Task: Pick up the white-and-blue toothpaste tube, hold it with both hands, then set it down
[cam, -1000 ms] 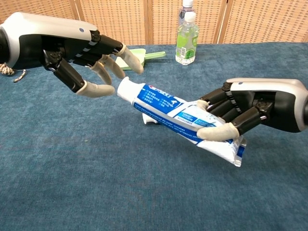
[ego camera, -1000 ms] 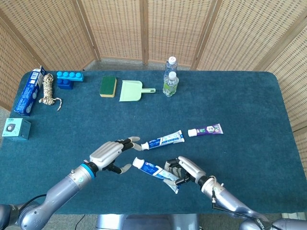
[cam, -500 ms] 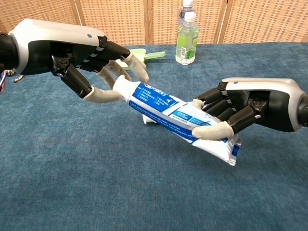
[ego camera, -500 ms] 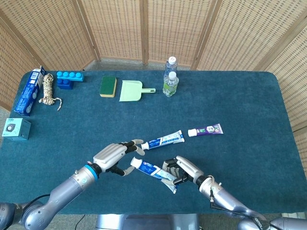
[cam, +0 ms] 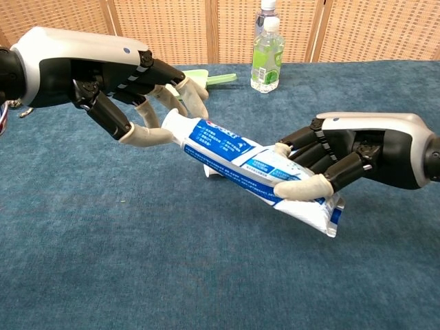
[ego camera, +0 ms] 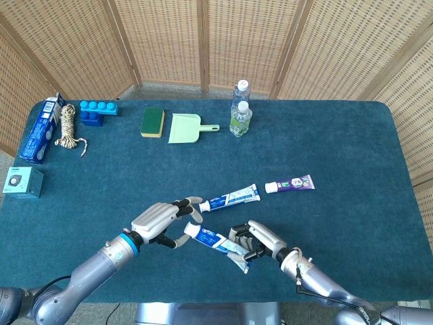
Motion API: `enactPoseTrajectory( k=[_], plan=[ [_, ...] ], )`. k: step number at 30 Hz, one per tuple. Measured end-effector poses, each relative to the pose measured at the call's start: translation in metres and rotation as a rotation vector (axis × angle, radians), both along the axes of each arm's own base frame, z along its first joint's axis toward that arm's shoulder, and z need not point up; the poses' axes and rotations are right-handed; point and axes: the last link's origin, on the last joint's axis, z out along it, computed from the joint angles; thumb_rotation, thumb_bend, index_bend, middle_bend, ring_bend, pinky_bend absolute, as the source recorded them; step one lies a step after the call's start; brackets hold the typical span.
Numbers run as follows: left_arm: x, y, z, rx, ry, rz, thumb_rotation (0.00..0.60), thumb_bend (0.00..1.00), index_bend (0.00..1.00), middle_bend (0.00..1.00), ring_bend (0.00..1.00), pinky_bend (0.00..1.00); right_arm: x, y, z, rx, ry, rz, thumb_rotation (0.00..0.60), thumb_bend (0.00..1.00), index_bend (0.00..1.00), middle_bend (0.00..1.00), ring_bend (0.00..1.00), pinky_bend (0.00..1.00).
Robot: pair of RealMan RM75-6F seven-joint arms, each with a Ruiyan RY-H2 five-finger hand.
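The left hand (cam: 130, 93) has closed in since a second ago, its fingers (cam: 148, 136) now curling round the cap end of the white-and-blue toothpaste tube (cam: 254, 168), where before they hung just short of it. The right hand (cam: 337, 165) grasps the tube's flat tail end, thumb under and fingers over, holding it tilted in the air above the desk (cam: 137, 261). The left hand looks to be touching the cap end, though whether it truly grips yet cannot be told for sure. So the two-handed hold seems to be just forming. The next move likely calls for the left fingers to firm up on the tube, then both hands to lower it together.

The desk is covered in dark teal felt. Beyond the tube lie a second blue toothpaste tube (ego camera: 231, 198) and a purple tube (ego camera: 289, 184) further right of it. Well behind the tube stand two bottles (ego camera: 240, 110), with a green dustpan (ego camera: 186, 128) and a sponge (ego camera: 153, 122) to their left. Woven cane screens (ego camera: 203, 40) close off the back.
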Motion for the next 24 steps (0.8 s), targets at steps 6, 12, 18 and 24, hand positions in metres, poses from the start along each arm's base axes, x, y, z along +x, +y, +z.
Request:
enactPoseTrajectory(
  k=[6, 12, 18, 24],
  plan=[
    [-0.0016, 0.0004, 0.0007, 0.001, 0.0, 0.005, 0.598, 0.38, 0.34, 0.12, 0.19, 0.34, 0.0004, -0.0003, -0.0006, 0.005, -0.001, -0.001, 0.6, 0.67, 1.0, 0.77, 0.74, 0.68],
    [-0.0043, 0.0018, 0.0005, 0.004, 0.006, 0.01, 0.596, 0.38, 0.36, 0.12, 0.19, 0.35, -0.0003, -0.0008, -0.0013, 0.011, -0.006, -0.011, 0.6, 0.67, 1.0, 0.77, 0.74, 0.68],
    [-0.0044, 0.0022, 0.0004, 0.005, 0.007, 0.011, 0.589, 0.38, 0.36, 0.12, 0.19, 0.34, -0.0019, -0.001, -0.001, 0.017, -0.012, -0.018, 0.6, 0.67, 1.0, 0.77, 0.75, 0.68],
    [-0.0029, 0.0021, 0.0001, 0.006, 0.003, 0.009, 0.598, 0.38, 0.37, 0.13, 0.19, 0.34, -0.0035, -0.0006, -0.0009, 0.021, -0.012, -0.017, 0.6, 0.67, 1.0, 0.77, 0.75, 0.68]
  ],
)
